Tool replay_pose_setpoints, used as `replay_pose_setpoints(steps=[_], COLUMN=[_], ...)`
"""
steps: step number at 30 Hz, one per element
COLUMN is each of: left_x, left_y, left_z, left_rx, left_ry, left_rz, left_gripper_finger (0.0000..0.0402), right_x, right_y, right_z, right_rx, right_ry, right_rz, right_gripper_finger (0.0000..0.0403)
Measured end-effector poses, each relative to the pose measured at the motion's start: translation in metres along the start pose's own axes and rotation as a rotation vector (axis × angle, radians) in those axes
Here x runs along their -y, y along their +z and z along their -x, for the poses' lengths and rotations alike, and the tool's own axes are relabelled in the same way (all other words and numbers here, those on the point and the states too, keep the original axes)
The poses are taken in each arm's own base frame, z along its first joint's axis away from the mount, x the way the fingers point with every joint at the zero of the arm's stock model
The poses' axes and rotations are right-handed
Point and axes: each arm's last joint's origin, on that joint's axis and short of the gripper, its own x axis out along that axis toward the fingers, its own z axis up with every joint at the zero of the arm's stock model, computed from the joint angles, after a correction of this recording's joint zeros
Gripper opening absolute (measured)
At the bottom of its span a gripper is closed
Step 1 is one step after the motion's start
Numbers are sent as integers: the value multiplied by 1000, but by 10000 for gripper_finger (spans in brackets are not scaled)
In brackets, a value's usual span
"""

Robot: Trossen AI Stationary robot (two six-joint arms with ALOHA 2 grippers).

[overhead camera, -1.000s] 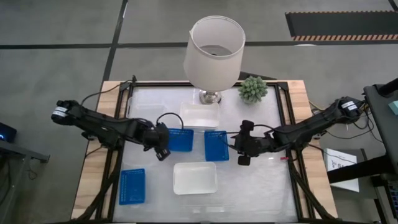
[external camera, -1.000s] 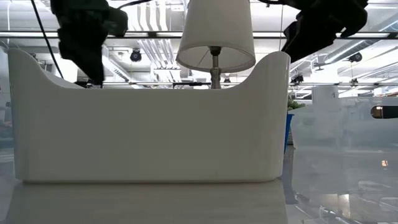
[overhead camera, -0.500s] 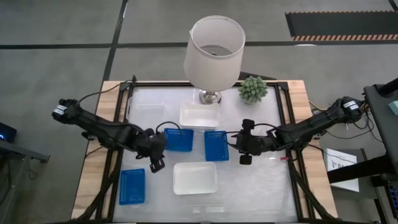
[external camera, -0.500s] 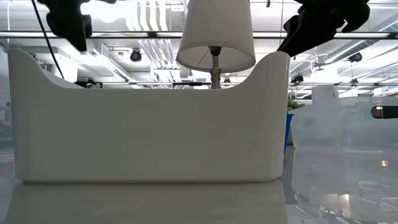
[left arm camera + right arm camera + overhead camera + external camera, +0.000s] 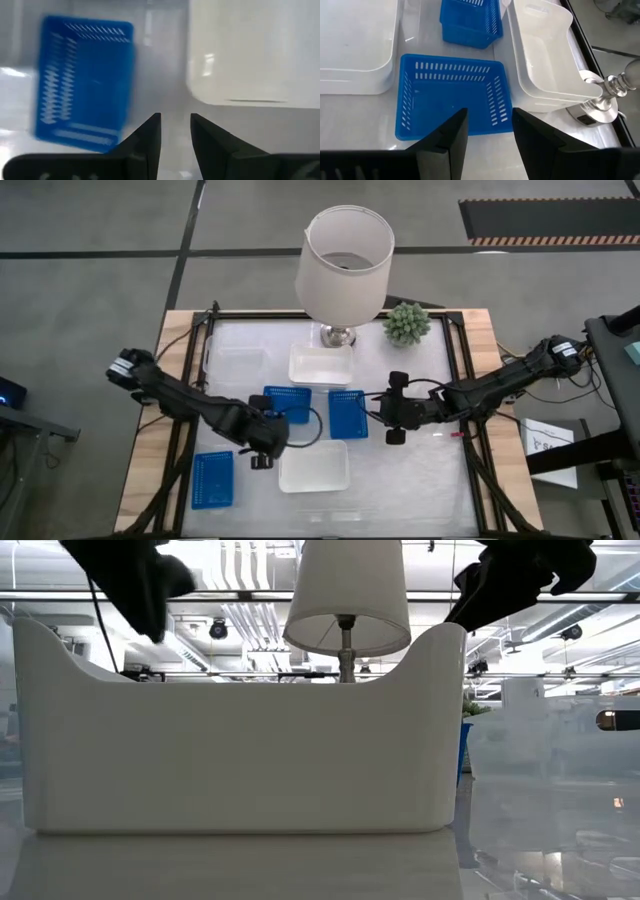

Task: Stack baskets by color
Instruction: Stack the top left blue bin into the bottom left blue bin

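From table height I'm seeing almost nothing: the near white basket (image 5: 235, 730) is filling the left and middle of that view, hiding most of the other baskets, and my two arms are showing only as dark shapes cut off at the top. The left wrist view is smeared, so edges there are hard to read.

My left arm is reaching in from the table's left edge, bent low across the glass, and my left gripper (image 5: 262, 461) is hanging over the bare strip between the near-left blue basket (image 5: 212, 479) and the near white basket (image 5: 314, 466). Its fingers (image 5: 145, 142) are standing a narrow gap apart with nothing between them, so that claw is released and empty.

My right arm is stretching in from the right edge, nearly level, and my right gripper (image 5: 394, 436) is hovering just beside the middle blue basket (image 5: 452, 95), on its right. Those fingers (image 5: 442, 142) are parted too, gripping nothing.

The blue baskets are shallow, slotted along their walls. A third blue basket (image 5: 288, 404) is lying left of the middle one, and another white basket (image 5: 320, 366) is sitting at the foot of the lamp (image 5: 345, 265). The clear container (image 5: 234, 366) is lying left of it. No baskets are stacked.
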Motion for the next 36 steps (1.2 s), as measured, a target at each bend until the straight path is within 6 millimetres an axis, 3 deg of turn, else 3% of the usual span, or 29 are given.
replay_pose_setpoints(steps=[5, 13, 26, 36], left_x=[-9, -24, -23, -26], left_y=[3, 8, 1, -9], left_z=[-18, -34, -58, -80], left_rx=[-28, -44, 18, 60], left_ry=[118, 158, 140, 135], left_rz=[-106, -78, -134, -155], left_gripper_finger=[88, 91, 181, 163], right_x=[0, 0, 0, 0], right_y=[0, 0, 0, 0], right_z=[0, 0, 0, 0], right_rx=[0, 0, 0, 0], right_ry=[0, 0, 1, 2], right_rz=[5, 11, 11, 11], right_gripper_finger=[146, 146, 146, 146])
